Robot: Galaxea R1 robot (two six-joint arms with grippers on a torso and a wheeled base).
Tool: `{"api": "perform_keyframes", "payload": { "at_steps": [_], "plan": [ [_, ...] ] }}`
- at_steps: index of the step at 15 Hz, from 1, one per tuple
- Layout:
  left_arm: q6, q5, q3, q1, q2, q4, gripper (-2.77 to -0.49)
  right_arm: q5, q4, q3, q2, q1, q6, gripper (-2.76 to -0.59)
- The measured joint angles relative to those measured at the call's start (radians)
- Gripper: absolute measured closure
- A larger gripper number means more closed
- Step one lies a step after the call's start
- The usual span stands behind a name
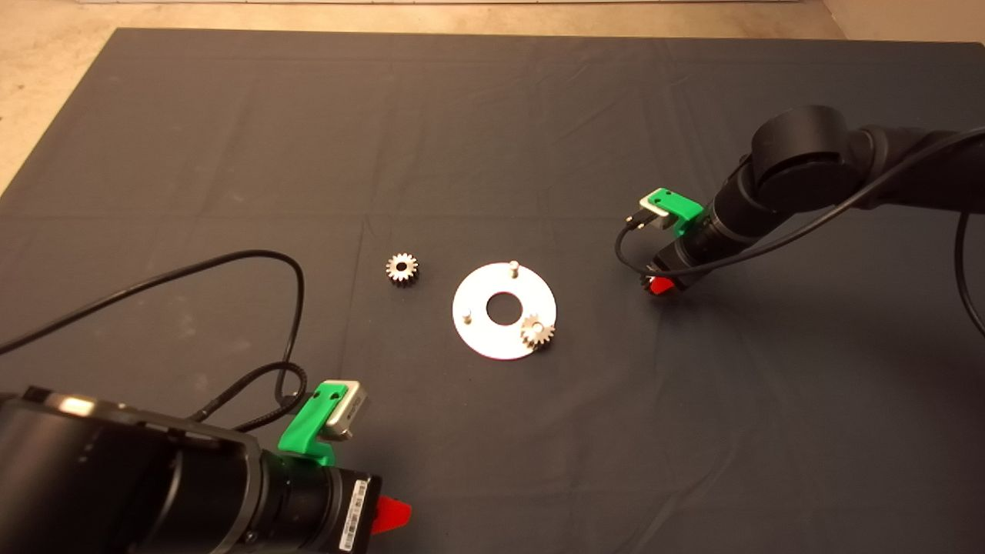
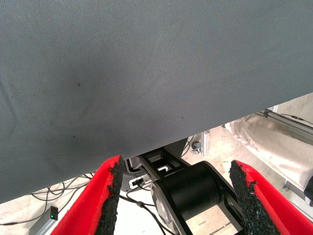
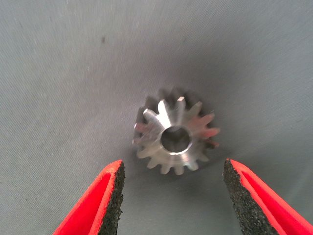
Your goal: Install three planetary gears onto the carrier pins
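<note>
The right end effector (image 3: pixel 171 196) hovered released over a loose gear (image 3: pixel 176 137) lying flat on the tabletop (image 1: pixel 692 431), right of the disc (image 1: pixel 504 310). Good practice: centre the pads across its teeth before clenching. Left end effector (image 2: pixel 173 196) parked, released.

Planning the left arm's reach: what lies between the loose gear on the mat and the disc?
Only bare mat, seen in the head view, separates the loose gear from the disc. The left gripper waits at the lower left, open.
</note>
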Motion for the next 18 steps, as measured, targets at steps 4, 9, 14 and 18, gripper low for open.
{"api": "perform_keyframes", "payload": {
  "at_steps": [4,9,14,18],
  "plan": [
    [0.000,0.000,0.000,0.000,0.000,0.000,-1.49,0.000,0.000,-0.001,0.000,-0.003,0.000,-1.47],
    [0.000,0.000,0.000,0.000,0.000,0.000,-1.49,0.056,0.000,-0.049,0.000,-0.005,-0.001,-1.47],
    [0.000,-0.001,0.000,0.000,0.000,0.000,-1.49,0.072,0.000,-0.064,0.005,-0.019,-0.005,-1.47],
    [0.000,-0.003,0.000,0.000,0.000,0.000,-1.49,0.072,0.000,-0.064,0.005,-0.021,-0.005,-1.30]
  ]
}}
